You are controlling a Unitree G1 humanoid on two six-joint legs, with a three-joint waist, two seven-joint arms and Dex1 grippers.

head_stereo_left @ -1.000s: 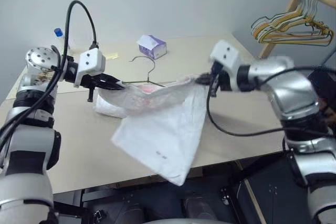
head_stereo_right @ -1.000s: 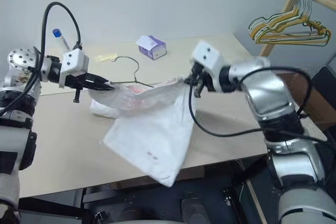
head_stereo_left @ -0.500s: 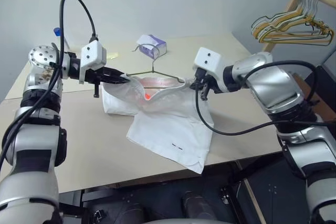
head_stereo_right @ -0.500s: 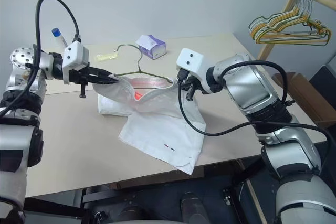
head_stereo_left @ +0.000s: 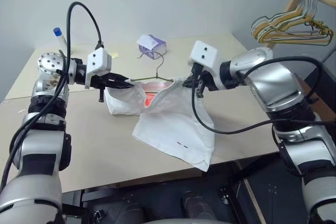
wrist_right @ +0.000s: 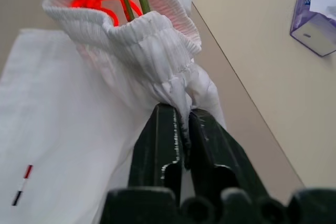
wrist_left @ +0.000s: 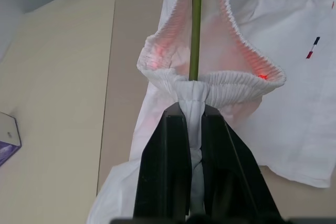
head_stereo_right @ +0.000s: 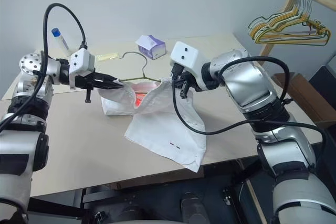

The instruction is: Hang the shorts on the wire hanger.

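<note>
On the left, the left end effector is pinching one end of the gathered waistband of the shorts, its fingers closed narrowly on a bunch of the elastic. It is probably holding that end up so the waist opening is staying stretched and open. Running through that opening is the thin green wire hanger, its bar lying inside the waistband and its hook rising toward the far side of the counter. The shorts are hanging between the two arms, the waistband lifted and the legs draping down onto the counter and over its near edge.

Further right, the right end effector is gripping the opposite end of the waistband; in the right wrist view its fingers are standing close together with cloth between them, so it appears to be gripping the fabric. Holding both ends seems meant to keep the band taut over the hanger's shoulders.

A purple-white tissue box is sitting behind, and a bunch of hangers is hanging at far right. No readable writing is showing; only two small dashes, red and dark, are marking one leg.
</note>
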